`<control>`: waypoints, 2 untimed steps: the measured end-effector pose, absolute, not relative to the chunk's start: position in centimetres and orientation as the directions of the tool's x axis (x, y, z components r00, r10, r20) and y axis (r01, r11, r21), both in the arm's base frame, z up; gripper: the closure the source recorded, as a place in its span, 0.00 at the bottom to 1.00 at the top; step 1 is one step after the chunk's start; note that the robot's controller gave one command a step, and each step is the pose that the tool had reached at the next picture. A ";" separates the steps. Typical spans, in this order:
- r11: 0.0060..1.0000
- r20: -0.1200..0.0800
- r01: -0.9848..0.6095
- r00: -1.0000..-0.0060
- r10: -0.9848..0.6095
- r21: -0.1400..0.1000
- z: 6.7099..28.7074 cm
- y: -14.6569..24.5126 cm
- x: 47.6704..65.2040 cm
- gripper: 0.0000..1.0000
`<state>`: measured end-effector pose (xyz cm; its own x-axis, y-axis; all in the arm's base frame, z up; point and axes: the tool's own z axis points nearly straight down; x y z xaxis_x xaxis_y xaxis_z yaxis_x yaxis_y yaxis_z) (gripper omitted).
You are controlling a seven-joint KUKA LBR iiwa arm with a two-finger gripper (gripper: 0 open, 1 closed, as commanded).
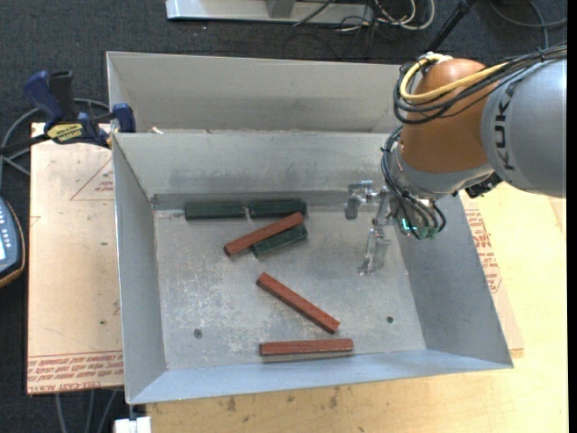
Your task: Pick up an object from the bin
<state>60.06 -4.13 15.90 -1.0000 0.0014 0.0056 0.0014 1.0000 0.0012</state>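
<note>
Jaws indistinct, cannot tell how open, over bin (135, 269) floor, arm (536, 120) lettered KU

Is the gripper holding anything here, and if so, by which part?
Nothing is held: the gripper hangs open over the bin floor, apart from the nearest red-brown bar.

The arm (534, 124) is a thick, rounded silver-grey link with dark block lettering. A smooth, domed orange cover (446, 129) wraps its wrist, looped by pale yellow and black cables (416, 81). The gripper (370, 260) is slim bare metal, with a small green part beside it.
</note>
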 end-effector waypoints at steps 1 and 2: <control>0.999 0.001 0.037 -0.999 0.037 0.003 8.7 0.0 63.4 0.00; 0.983 0.004 0.186 -0.983 0.186 0.004 9.9 8.9 56.7 0.00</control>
